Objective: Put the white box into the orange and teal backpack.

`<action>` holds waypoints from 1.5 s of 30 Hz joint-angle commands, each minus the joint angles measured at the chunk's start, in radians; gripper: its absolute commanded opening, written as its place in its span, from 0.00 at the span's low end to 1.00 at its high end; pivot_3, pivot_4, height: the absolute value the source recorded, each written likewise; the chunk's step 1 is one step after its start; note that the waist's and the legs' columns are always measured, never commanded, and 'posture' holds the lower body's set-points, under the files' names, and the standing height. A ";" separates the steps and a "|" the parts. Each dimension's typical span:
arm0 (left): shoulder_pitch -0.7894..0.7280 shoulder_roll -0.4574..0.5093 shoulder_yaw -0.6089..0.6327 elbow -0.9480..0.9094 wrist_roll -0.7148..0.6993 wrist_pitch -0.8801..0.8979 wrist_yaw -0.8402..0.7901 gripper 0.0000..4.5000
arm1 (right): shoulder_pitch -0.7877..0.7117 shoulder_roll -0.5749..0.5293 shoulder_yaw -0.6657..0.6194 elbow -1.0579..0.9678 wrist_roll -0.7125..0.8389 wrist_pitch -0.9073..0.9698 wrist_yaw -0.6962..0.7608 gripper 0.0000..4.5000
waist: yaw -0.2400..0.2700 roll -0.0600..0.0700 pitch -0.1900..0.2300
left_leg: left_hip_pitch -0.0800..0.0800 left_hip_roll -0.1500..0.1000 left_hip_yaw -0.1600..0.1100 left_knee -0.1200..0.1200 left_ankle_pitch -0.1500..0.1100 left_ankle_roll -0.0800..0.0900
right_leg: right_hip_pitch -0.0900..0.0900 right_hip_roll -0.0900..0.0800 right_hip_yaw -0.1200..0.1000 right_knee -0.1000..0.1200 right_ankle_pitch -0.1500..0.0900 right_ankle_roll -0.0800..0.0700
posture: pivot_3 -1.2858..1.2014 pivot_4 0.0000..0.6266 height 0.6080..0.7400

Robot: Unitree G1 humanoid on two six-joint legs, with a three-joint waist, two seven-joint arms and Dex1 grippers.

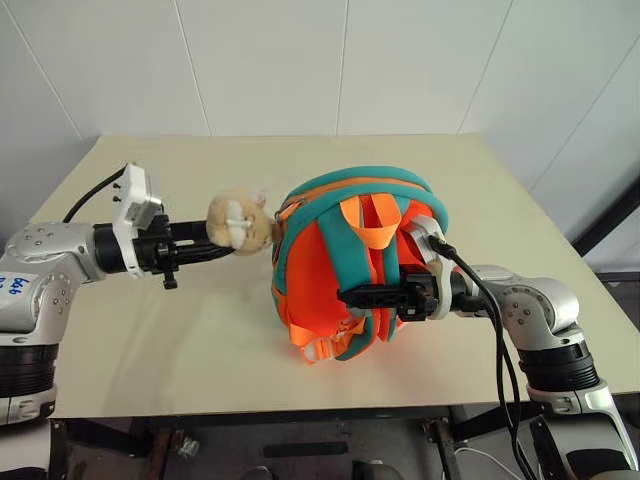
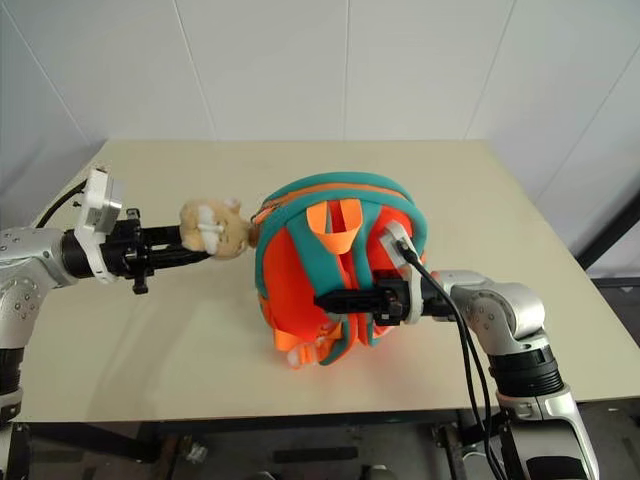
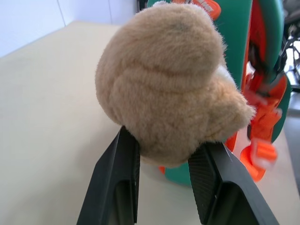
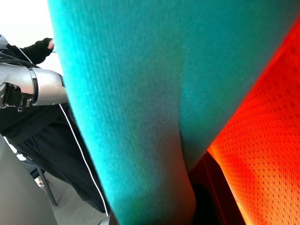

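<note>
A: Backpack [image 1: 330, 260], orange and teal, stands upright near the middle of the table [image 1: 200, 360], its strap side turned to the camera

B: Any writing?

A: None readable on the bag. Blue handwritten marks sit on the left arm's shell at the picture's near left edge, too small to read

B: The hands?

A: Right gripper [image 1: 350, 296] reaches in level from the right, fingers pinched shut on a teal strap [image 4: 140, 93] at the bag's lower front. Left gripper [image 3: 164, 159] has its black fingers [image 3: 119, 164] narrowed against a tan plush toy [image 1: 240, 222] that hangs at the bag's left side; the toy sits between them, pressed on both sides

B: The surface, then the room?

A: Pale beige tabletop, smooth. Behind it, white panelled walls with thin seams

B: The bag's look?

A: Rounded dome, bright orange mesh body, teal trim along the zip, an orange loop [image 1: 372, 222] at the top
</note>
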 commanded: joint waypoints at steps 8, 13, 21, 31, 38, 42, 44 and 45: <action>0.134 -0.137 -0.237 0.100 0.231 -0.250 -0.056 0.30 | 0.066 0.007 -0.049 -0.098 0.062 0.011 -0.075 0.00 | 0.004 -0.001 0.000 | -0.001 0.000 0.000 0.000 0.000 0.001 | 0.000 0.000 0.000 -0.001 0.000 0.000 | 0.52 0.24 1.00; 0.166 -0.176 -0.267 0.153 0.274 -0.308 -0.052 0.30 | 0.103 0.010 -0.065 -0.131 0.080 0.013 -0.124 0.00 | 0.002 -0.001 0.000 | -0.001 0.000 0.001 0.000 0.000 0.001 | 0.000 0.000 0.001 -0.001 0.000 0.000 | 0.52 0.24 1.00; 0.144 -0.138 -0.189 0.143 0.248 -0.302 -0.049 0.30 | 0.141 0.008 -0.099 -0.166 0.099 0.001 -0.185 0.00 | 0.000 -0.001 -0.001 | 0.000 0.000 0.001 0.001 0.000 0.001 | 0.000 0.000 0.002 0.000 0.001 0.000 | 0.52 0.24 1.00; 0.262 -0.009 -0.027 -0.068 0.139 -0.175 -0.083 0.81 | 0.263 -0.165 -0.231 -0.331 0.054 -0.109 -0.174 0.50 | 0.002 -0.001 -0.001 | -0.001 0.000 0.001 -0.001 -0.002 0.002 | 0.000 0.000 0.002 -0.003 0.001 0.000 | 0.52 0.24 1.00; 0.356 0.049 0.091 -0.214 0.015 -0.020 -0.075 1.00 | 0.404 -0.286 -0.367 -0.310 -0.001 -0.239 -0.122 0.99 | 0.001 -0.001 -0.001 | 0.000 0.000 0.002 -0.001 -0.002 0.002 | 0.001 0.000 0.002 -0.005 0.001 0.000 | 0.52 0.24 1.00; 0.354 0.011 0.111 -0.251 0.004 -0.010 -0.008 1.00 | 0.465 -0.326 -0.398 -0.254 -0.066 -0.338 -0.077 0.99 | 0.001 -0.001 -0.001 | 0.001 0.000 0.002 -0.001 -0.002 0.002 | 0.001 0.000 0.003 -0.005 0.001 0.000 | 0.52 0.24 1.00; 0.326 -0.017 0.118 -0.272 -0.018 0.011 0.035 1.00 | 0.470 -0.338 -0.413 -0.193 -0.097 -0.385 -0.063 0.99 | 0.001 -0.001 -0.001 | 0.001 0.000 0.003 0.000 -0.002 0.002 | 0.001 0.000 0.004 -0.005 0.002 0.000 | 0.52 0.24 1.00; 0.317 -0.023 0.119 -0.279 -0.028 0.019 0.044 1.00 | 0.478 -0.353 -0.406 -0.160 -0.142 -0.439 -0.045 0.99 | 0.001 -0.001 -0.001 | 0.001 0.000 0.003 0.000 -0.002 0.003 | 0.001 0.000 0.004 -0.005 0.003 0.000 | 0.52 0.24 1.00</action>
